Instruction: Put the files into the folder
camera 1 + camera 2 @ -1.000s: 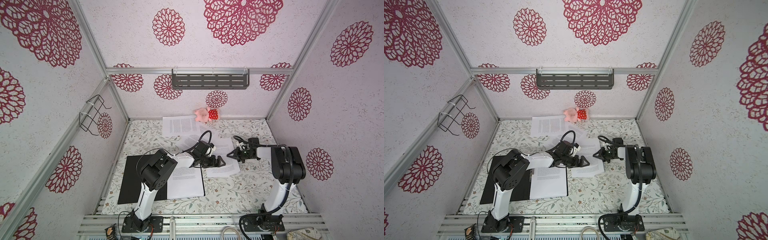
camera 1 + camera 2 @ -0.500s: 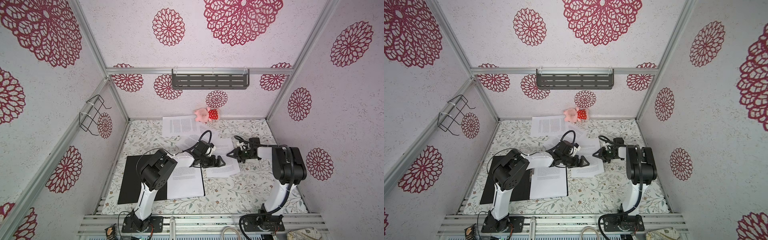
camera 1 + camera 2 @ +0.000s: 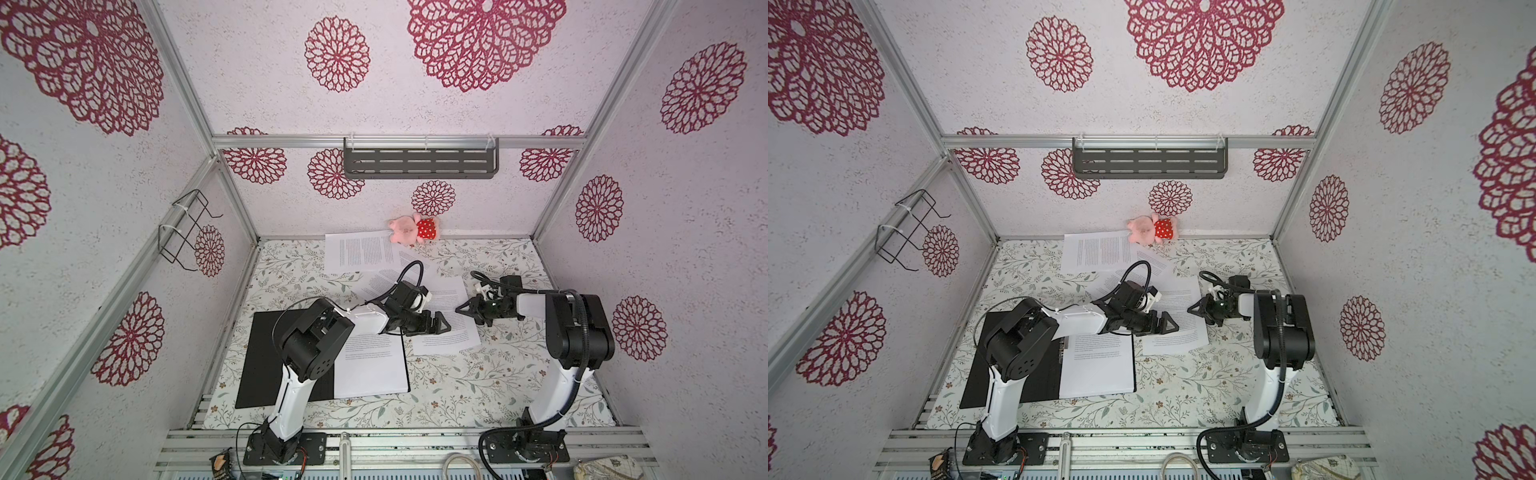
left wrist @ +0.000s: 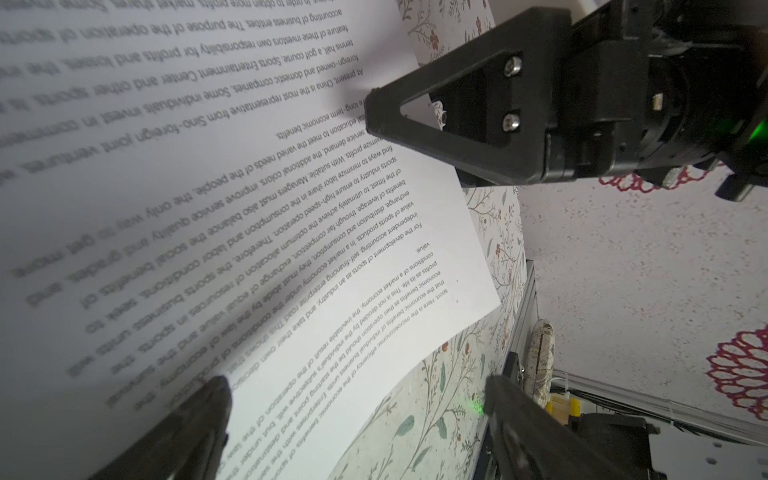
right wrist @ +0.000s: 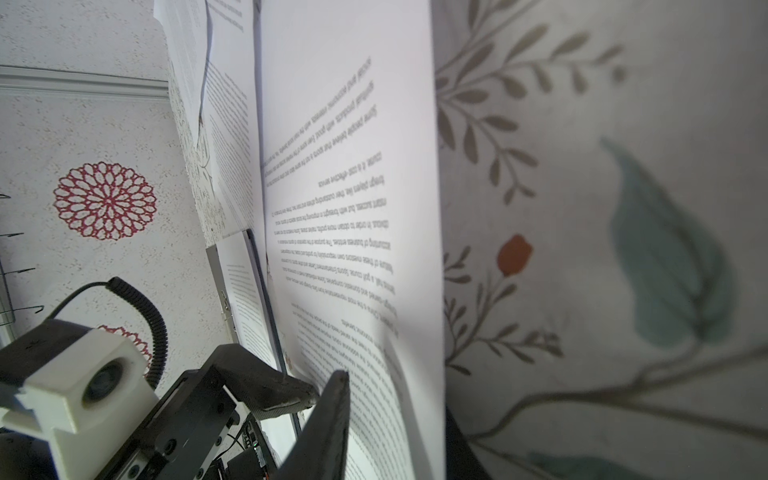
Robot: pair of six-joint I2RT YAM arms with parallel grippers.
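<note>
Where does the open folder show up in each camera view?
Both top views: the folder lies low, left of centre, partly behind the left arm.
Left wrist: not in it.
Right wrist: its dark edge shows past the loose printed sheet.
Shared landmark: that sheet, in every view.

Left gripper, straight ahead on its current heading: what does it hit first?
Probably the loose sheet spread ahead of the left gripper: its open fingers point low along the paper. The right gripper sits off to one side of that line, at the sheet's edge, though depth is unclear.
</note>
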